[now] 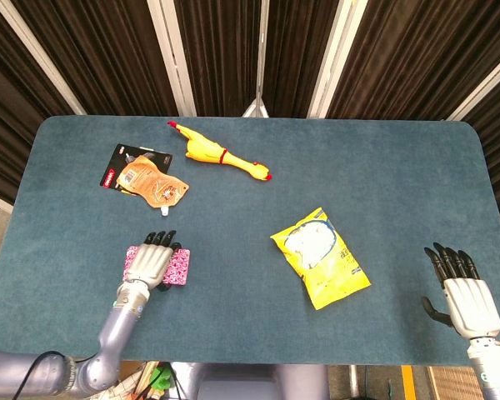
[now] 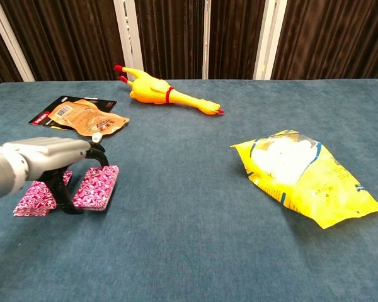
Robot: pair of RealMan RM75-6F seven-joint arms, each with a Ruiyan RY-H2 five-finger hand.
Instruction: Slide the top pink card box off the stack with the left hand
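Pink and patterned, the top card box [image 2: 96, 187] was held just above the blue table [image 1: 383, 175], just right of the second pink card box [image 2: 38, 197] and no longer stacked on it; in the head view the two showed as one pink strip either side of the left hand [image 1: 152, 265]. That hand was stretched over the boxes with its dark fingertips [image 2: 94, 151] bent down onto the far edge of the top card box, gripping it. The right hand [image 1: 460, 293] hovered well apart at the table's near right corner, fingers spread and holding nothing. Farther back lay an orange pouch on a black card [image 2: 82, 118] and a yellow rubber chicken [image 2: 157, 94], with a yellow snack bag [image 2: 302, 173] to the right of centre.
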